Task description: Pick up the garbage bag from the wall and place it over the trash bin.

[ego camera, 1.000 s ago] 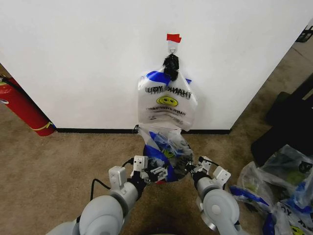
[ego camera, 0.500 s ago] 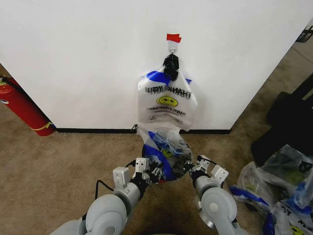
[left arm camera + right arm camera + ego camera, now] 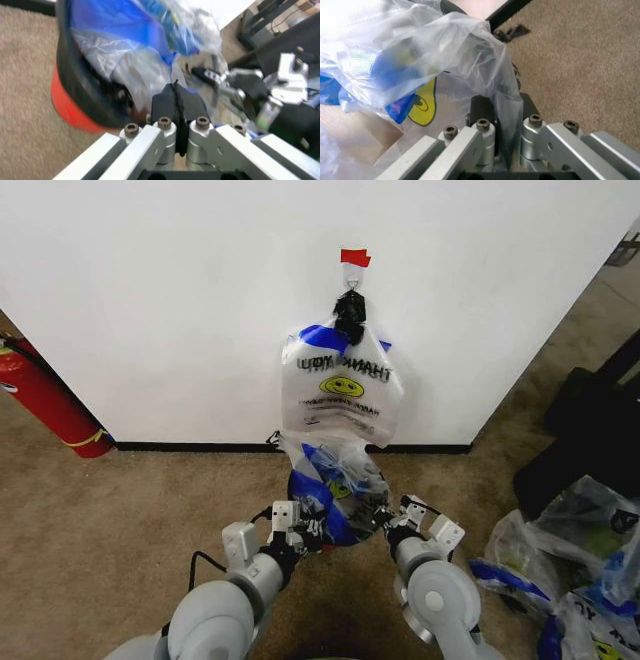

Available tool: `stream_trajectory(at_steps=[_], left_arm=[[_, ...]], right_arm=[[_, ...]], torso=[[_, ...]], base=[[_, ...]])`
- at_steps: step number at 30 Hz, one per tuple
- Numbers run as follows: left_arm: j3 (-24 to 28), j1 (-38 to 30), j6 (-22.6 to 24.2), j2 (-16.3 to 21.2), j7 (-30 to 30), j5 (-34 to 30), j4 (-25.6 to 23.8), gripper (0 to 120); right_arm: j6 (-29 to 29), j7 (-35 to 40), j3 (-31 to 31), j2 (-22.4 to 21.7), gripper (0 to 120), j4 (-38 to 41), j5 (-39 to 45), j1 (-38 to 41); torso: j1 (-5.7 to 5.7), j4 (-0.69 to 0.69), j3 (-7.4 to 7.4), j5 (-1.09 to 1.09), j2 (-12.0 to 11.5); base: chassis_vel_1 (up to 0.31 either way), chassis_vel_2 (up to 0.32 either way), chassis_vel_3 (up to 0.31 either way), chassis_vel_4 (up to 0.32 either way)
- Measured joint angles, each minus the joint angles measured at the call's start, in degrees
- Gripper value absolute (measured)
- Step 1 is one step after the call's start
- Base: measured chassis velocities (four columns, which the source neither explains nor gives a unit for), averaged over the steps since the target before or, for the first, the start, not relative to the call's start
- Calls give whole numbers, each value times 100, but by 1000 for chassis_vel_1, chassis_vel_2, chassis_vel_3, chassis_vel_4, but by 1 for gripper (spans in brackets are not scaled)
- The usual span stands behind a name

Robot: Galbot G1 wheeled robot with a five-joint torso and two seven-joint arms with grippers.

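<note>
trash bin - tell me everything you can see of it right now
The trash bin is a small round black bin with a red base, standing on brown carpet just in front of the wall. The garbage bag, thin clear plastic with blue handles, bunches over its mouth and hides most of the rim. The left gripper and right gripper sit at either side of it, only the right one pinching bag film.

Trash bin (image 3: pixel 300 525) on brown carpet (image 3: pixel 120 520)

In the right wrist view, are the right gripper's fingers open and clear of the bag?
No: the right gripper has its fingers shut on a fold of the garbage bag.
</note>
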Motion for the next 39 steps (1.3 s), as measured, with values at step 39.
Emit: stream_trajectory(at_steps=[39], left_arm=[[-430, 780, -243, -161, 293, 1010, 1394, 0]], right_arm=[[-69, -19, 190, -105, 0, 427, 332, -301]], torso=[[0, 0, 0, 0, 0]], base=[[0, 0, 0, 0]])
